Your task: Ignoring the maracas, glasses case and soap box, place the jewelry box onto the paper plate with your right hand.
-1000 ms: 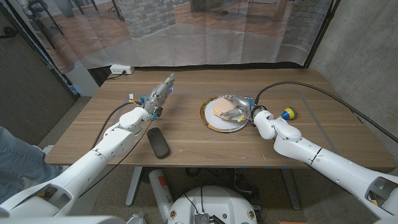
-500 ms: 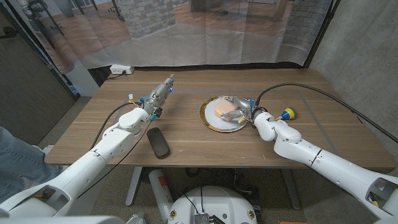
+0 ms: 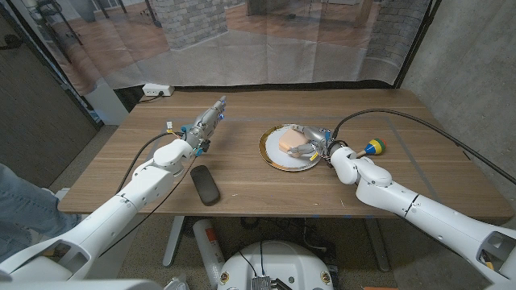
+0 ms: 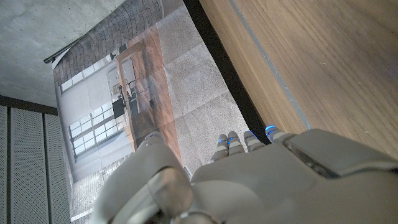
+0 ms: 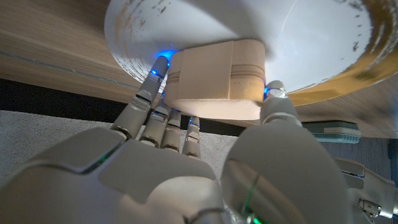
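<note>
Both hands were over the table (image 3: 242,173). Right hand (image 3: 316,143) clamped the jewelry box (image 3: 291,142) between fingers (image 5: 153,79) and thumb — box sat on the paper plate (image 3: 274,155). Left hand (image 3: 205,121) lay far left, fingers extended together, holding nothing.

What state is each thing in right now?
jewelry box: closed, on the plate, fingers either side.
paper plate: on the table, holding the box.
right hand: fingers around the box.
left hand: holding nothing, fingers extended.
glasses case: closed, lying on the table.
maraca: lying on the table.
</note>
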You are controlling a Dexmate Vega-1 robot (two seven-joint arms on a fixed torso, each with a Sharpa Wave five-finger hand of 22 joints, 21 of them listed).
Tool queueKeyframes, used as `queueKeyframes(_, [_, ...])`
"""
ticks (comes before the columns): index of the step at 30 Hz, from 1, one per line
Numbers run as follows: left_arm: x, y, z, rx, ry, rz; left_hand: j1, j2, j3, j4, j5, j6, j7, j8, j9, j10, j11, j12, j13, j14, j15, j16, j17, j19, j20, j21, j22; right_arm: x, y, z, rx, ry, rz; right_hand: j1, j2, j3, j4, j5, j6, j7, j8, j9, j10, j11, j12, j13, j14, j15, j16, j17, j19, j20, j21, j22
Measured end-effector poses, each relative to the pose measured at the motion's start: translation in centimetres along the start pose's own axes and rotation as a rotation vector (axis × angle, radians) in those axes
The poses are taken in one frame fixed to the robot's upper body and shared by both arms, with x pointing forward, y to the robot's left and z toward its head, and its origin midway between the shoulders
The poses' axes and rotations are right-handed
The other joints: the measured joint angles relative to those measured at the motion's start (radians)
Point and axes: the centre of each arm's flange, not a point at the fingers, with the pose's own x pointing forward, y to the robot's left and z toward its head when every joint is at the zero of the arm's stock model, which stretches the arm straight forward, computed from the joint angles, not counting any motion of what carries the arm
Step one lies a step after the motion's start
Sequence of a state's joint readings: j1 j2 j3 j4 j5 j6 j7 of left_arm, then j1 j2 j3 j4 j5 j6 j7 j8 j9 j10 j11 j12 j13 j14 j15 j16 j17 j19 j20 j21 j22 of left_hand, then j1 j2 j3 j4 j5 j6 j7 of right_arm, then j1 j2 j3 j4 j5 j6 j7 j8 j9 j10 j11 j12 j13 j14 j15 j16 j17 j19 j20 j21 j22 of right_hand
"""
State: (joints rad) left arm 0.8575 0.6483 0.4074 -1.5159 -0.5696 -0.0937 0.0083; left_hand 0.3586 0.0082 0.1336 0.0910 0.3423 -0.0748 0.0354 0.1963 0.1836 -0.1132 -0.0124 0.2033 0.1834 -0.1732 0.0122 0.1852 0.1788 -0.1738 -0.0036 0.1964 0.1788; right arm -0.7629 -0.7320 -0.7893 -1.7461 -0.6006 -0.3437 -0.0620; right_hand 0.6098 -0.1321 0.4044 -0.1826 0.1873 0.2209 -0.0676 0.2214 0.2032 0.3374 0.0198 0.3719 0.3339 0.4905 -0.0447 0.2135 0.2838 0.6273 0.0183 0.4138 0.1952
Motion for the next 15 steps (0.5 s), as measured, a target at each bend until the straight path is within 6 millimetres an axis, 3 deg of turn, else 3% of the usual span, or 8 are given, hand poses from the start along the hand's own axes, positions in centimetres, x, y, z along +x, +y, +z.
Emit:
queueKeyframes(5, [0.09,-0.06,-0.16,-0.002,0.003,-0.002,0.000,0.000,0.000,0.000,0.000,0.006,0.006,0.000,0.000,0.000,0.000,0.000,0.000,0.000,0.000,0.000,0.000,0.000,0.000,0.000,0.000,-0.06,-0.01,0.02,0.001,-0.001,0.002,0.000,0.000,-0.004,0.007,0.003,-0.009,-0.005,0.000,0.000,-0.007,-0.007,-0.011,-0.005,-0.020,0.017,-0.008,-0.008,-0.006,0.014,-0.004,0.000])
queueKeyframes(7, [0.15,-0.14,-0.20,-0.003,0.004,-0.004,0.000,0.000,0.000,0.000,0.000,0.005,0.006,0.000,0.000,0.000,0.000,0.000,0.000,0.000,0.000,0.000,0.000,0.000,0.000,0.000,0.000,-0.08,0.00,0.03,0.002,-0.001,0.005,0.000,0.000,0.008,0.027,0.005,-0.009,-0.005,-0.007,0.000,-0.007,-0.007,-0.020,-0.009,-0.031,0.020,-0.014,-0.012,-0.013,0.024,-0.008,0.000])
queueKeyframes(15, [0.30,-0.19,-0.37,-0.007,0.003,-0.006,0.000,0.000,0.000,0.000,0.000,0.005,0.005,0.000,0.000,0.000,0.000,0.000,0.000,0.000,0.000,0.000,0.000,0.000,0.000,0.000,0.000,-0.19,-0.11,0.08,0.002,-0.004,0.013,0.000,0.000,-0.001,0.037,0.009,-0.025,-0.004,-0.009,0.000,-0.016,-0.016,-0.037,-0.020,-0.054,0.044,-0.022,-0.024,-0.030,0.052,-0.020,-0.005])
